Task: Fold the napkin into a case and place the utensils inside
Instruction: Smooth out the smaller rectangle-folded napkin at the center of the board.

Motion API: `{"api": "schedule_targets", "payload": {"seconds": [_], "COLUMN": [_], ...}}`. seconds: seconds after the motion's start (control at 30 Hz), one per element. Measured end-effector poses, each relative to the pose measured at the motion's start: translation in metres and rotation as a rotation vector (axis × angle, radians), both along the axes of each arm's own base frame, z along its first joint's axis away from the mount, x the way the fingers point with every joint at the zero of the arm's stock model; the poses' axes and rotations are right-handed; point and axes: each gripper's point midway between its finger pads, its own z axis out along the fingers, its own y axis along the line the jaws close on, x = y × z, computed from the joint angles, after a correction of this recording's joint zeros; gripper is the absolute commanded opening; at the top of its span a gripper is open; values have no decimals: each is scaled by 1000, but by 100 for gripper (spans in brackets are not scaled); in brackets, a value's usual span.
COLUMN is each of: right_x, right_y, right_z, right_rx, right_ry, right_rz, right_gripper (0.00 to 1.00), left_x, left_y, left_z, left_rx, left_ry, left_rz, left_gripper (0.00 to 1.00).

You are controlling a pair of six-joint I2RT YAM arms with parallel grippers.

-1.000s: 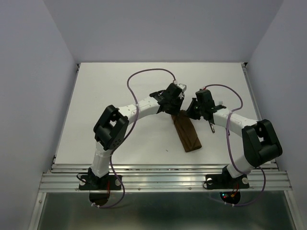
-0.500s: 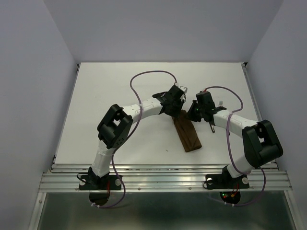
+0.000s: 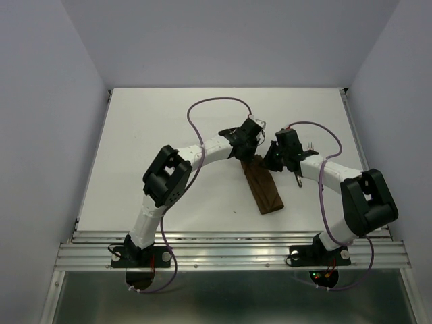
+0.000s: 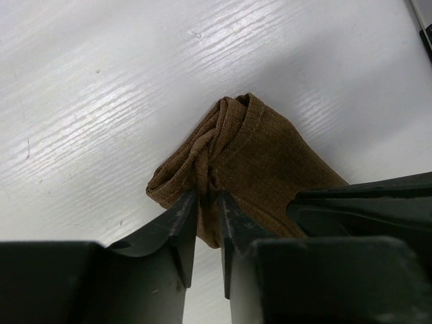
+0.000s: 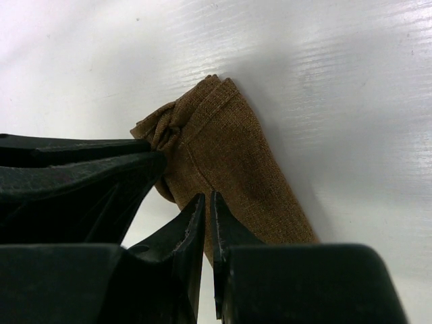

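The dark brown napkin (image 3: 264, 189) lies folded into a narrow case, slanting from the table's middle toward the front right. Its far end is bunched and twisted (image 4: 223, 131). My left gripper (image 4: 207, 196) is shut on a pinch of cloth at that far end. Just beside it, my right gripper (image 5: 208, 197) is shut but empty, just above the cloth. In the top view both grippers (image 3: 248, 154) (image 3: 268, 162) meet over the case's far end. Silver fork tines (image 3: 310, 145) show behind the right arm. A slim dark utensil end (image 3: 298, 179) pokes out under the arm.
The white table (image 3: 169, 135) is walled by pale panels at left, right and back. A metal rail (image 3: 229, 250) runs along the near edge by the arm bases. Purple cables loop above both wrists.
The left arm's elbow has swung to the right and its jaws have narrowed onto the cloth. The right arm and the napkin have stayed where they were.
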Motion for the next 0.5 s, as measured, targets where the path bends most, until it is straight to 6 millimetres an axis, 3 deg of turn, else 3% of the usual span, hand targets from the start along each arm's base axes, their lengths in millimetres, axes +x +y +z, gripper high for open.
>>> {"api": "schedule_targets", "payload": {"seconds": [0.1,0.2,0.5], "right_x": [-1,-2,0], "right_y": [2,5,13], "right_z": [0,-2,-18], "right_rx": [7,18,27], "right_ry": [2,10,49], "right_rz": [7,19,70], "right_gripper": [14,14,24], "left_x": [0,0,-1], "left_y": [1,2,-4], "left_z": [0,0,-5], "left_rx": [8,13,8], "left_ry": [-1,-3,24], "left_rz": [-2,-5,-41], "left_gripper": [9,0,0]}}
